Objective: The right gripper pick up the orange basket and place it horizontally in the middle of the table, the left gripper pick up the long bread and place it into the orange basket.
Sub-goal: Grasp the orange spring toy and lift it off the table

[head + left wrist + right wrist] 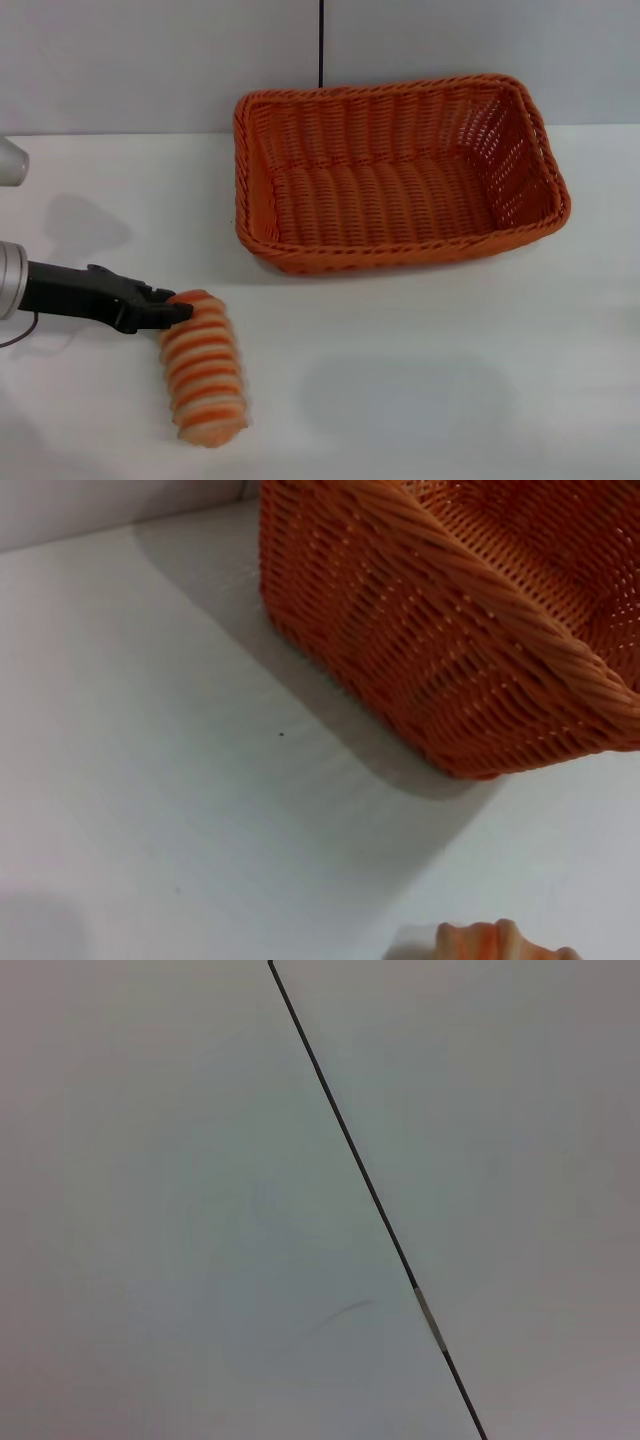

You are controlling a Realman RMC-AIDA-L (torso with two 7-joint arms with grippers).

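Observation:
The orange basket point(398, 256) stands lengthwise across the back middle of the white table point(450, 390), with nothing inside it. The long bread point(203, 368), striped orange and cream, lies flat on the table in front of the basket's left end. My left gripper point(180, 311) reaches in low from the left, and its black tip is at the bread's far end. The left wrist view shows the basket's woven corner point(420, 650) and a sliver of the bread point(500, 942). My right gripper is out of view.
A grey wall with a dark vertical seam point(321, 45) rises behind the table. The right wrist view shows only a pale surface crossed by a thin dark line point(360, 1170). Bare tabletop lies in front of the basket and to the bread's right.

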